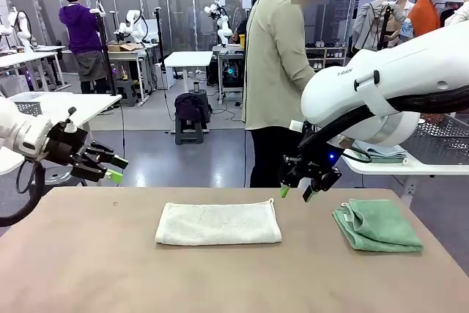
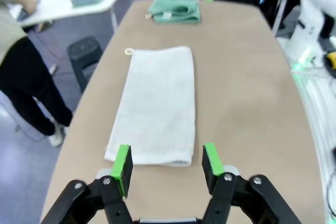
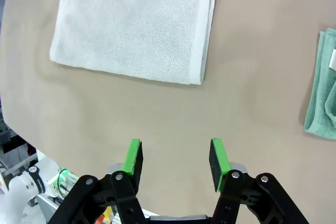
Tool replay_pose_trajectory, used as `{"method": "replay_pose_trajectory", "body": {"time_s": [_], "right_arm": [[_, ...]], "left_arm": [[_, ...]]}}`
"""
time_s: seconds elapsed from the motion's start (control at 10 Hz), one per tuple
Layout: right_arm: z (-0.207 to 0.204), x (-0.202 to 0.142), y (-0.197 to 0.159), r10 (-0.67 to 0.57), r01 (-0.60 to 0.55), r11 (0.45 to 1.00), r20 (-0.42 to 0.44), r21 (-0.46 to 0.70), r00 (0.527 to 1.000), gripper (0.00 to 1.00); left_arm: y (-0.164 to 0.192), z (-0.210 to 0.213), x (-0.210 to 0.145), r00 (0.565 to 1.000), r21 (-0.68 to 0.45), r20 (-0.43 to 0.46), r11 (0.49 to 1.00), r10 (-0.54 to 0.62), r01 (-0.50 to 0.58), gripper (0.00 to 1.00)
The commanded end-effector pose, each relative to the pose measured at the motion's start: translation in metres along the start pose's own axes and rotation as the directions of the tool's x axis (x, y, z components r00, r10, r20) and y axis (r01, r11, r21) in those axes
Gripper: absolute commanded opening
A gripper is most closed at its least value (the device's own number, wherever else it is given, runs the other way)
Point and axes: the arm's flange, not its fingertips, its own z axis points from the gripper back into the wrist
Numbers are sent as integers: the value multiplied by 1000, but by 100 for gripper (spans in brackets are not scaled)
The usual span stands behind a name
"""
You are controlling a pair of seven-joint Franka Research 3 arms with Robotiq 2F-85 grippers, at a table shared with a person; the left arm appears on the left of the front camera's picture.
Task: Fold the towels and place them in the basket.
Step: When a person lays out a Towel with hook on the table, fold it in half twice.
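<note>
White towel (image 1: 218, 223) lies folded mid-tabletop (image 1: 88, 269), bare surface all round; green towel (image 1: 377, 226) folded near right edge; left tool (image 1: 111, 168) and right tool (image 1: 294, 192) both apart, empty.

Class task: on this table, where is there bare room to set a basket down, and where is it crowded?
Bare: the near strip in front of the white towel, the left end under the left gripper, and the gap between the towels. Crowded: the right end, with the green towel and right gripper.
</note>
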Motion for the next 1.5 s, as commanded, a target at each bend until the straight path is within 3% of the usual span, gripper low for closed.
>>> {"method": "replay_pose_trajectory", "body": {"time_s": [0.0, 0.1, 0.3, 0.6, 0.9, 1.4], "right_arm": [[3, 2, 2, -11, 11, 1000, -6, -10, 1000, 65], [3, 2, 2, -11, 11, 1000, -6, -10, 1000, 65], [0, 0, 0, 0, 0, 1000, 0, 0, 1000, 65], [-57, 20, 10, -109, 119, 987, 91, -111, 990, 65], [-105, 39, 4, -120, 144, 977, 153, -158, 981, 65], [-142, 61, -1, -155, 186, 960, 158, -207, 975, 65]], "left_arm": [[0, -13, 0, 998, -25, 64, 1000, -8, 10, 69], [0, -22, 5, 1000, -24, 24, 1000, 0, 1, 69], [-1, -7, 0, 1000, -8, 25, 1000, 4, -3, 69], [-1, -7, 0, 1000, -8, 25, 1000, 4, -3, 69], [-1, -7, 0, 1000, -8, 25, 1000, 4, -3, 69], [-1, -7, 0, 1000, -8, 25, 1000, 4, -3, 69]]}}
